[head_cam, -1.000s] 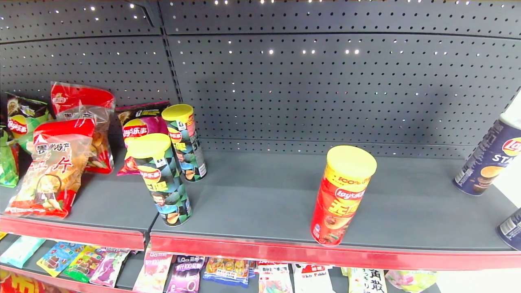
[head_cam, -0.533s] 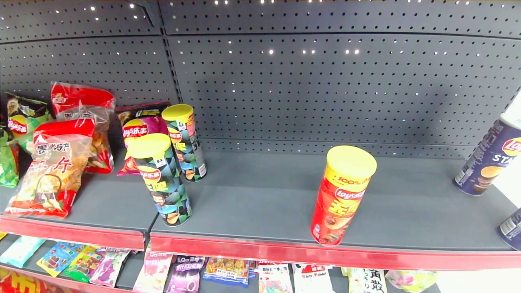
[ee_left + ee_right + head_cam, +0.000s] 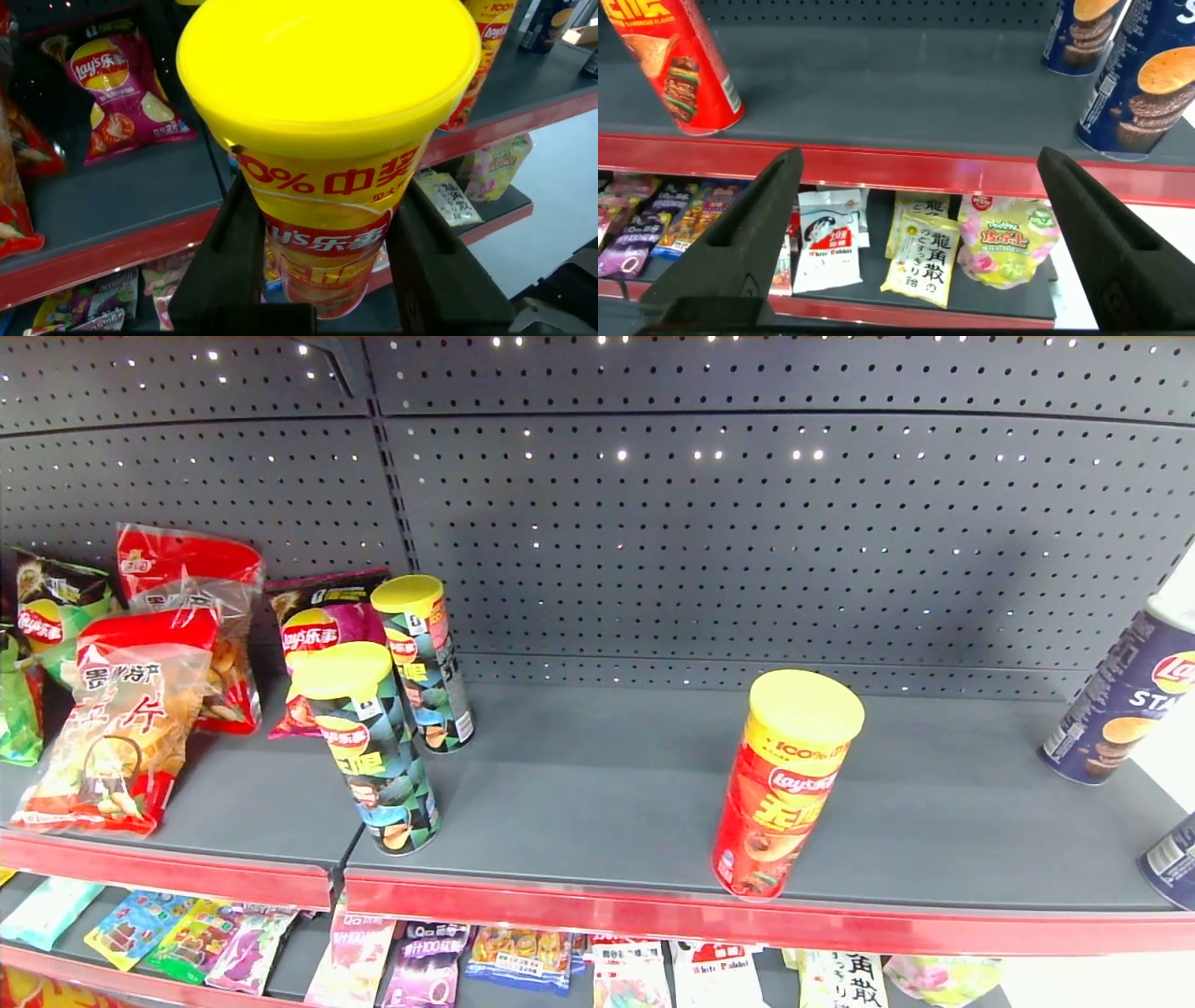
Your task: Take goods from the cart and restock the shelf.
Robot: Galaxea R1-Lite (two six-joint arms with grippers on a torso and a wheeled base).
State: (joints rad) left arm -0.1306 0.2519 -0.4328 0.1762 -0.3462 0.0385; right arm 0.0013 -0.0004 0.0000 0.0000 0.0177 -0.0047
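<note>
left gripper (image 3: pixel 322 280) clamped round a yellow-lidded red cardboard chip can (image 3: pixel 327 84), held off the grey metal shelf (image 3: pixel 607 803), can's base hidden | right gripper (image 3: pixel 920 168) spread wide, empty, near the shelf's red edge | on shelf: red chip can (image 3: pixel 780 793), two green-patterned cans (image 3: pixel 373 756), snack bags (image 3: pixel 121 728) at left | navy cans (image 3: pixel 1111 709) cut off at right

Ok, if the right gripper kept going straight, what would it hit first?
Probably the shelf's red front edge, framed by the open right gripper; depth is unclear, and snack packets lie just below.
</note>
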